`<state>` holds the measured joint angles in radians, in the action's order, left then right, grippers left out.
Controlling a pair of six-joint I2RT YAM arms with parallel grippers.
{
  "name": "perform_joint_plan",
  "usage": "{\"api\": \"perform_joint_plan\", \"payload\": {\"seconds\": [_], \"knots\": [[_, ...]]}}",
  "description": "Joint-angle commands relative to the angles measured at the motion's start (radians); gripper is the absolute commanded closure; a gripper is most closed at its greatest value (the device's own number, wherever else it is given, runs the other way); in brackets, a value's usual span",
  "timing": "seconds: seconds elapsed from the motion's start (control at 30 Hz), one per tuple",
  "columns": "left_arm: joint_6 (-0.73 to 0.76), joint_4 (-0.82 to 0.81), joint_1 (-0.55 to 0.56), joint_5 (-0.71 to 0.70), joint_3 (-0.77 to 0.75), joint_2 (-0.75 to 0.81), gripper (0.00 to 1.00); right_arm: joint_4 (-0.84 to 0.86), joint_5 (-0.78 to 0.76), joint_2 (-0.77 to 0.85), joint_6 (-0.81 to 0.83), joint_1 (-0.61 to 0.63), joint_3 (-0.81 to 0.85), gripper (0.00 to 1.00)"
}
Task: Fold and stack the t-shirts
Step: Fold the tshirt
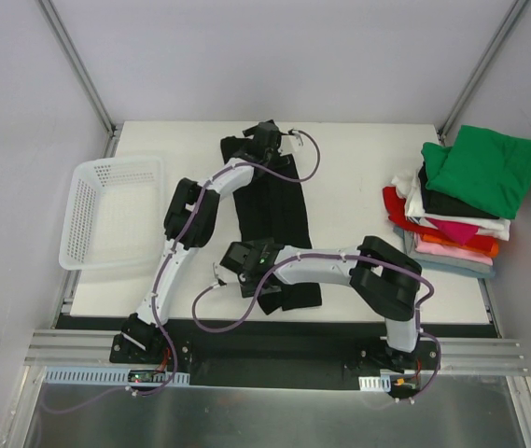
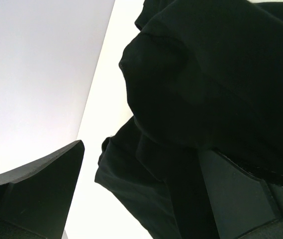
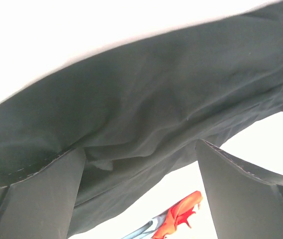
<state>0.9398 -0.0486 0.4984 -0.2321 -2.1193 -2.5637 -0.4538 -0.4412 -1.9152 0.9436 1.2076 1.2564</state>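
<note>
Right, I'm looking down both wrist cameras. The left pincer (image 2: 141,149) is spread as wide as it goes and has clamped nothing. The black t-shirt (image 1: 274,210) bunches up in the gap between its fingers (image 2: 37,191) and lies against the inner face of one of them. The right pincer (image 3: 140,149) is also wide open with no grip. A smooth fold of the same shirt spans its gap, and a bit of red and grey-blue cloth from the separate stack shows below that fold. From above, the shirt is a long narrow strip on the bench (image 1: 358,159). The left pincer sits at its far end and the right pincer at its near end. Well off to the right of both is the stack of folded t-shirts (image 1: 452,224), green one (image 1: 484,168) on top. The white mesh basket (image 1: 106,177) sits left of the left pincer.
</note>
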Motion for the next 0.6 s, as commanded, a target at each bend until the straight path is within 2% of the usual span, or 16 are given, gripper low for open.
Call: {"api": "perform_joint_plan", "payload": {"seconds": [0.0,0.23,0.57], "knots": [[0.025,-0.028,0.017,0.059,-0.048,-0.038,0.01,0.013,0.047,-0.034,-0.016,0.012,0.040,0.04],[0.059,-0.059,0.025,0.066,-0.119,-0.076,0.01,0.030,0.033,-0.068,0.014,0.012,0.084,0.04],[0.024,-0.145,0.032,0.021,-0.117,-0.046,0.01,0.052,-0.027,-0.062,0.026,0.024,0.110,0.04]]}}
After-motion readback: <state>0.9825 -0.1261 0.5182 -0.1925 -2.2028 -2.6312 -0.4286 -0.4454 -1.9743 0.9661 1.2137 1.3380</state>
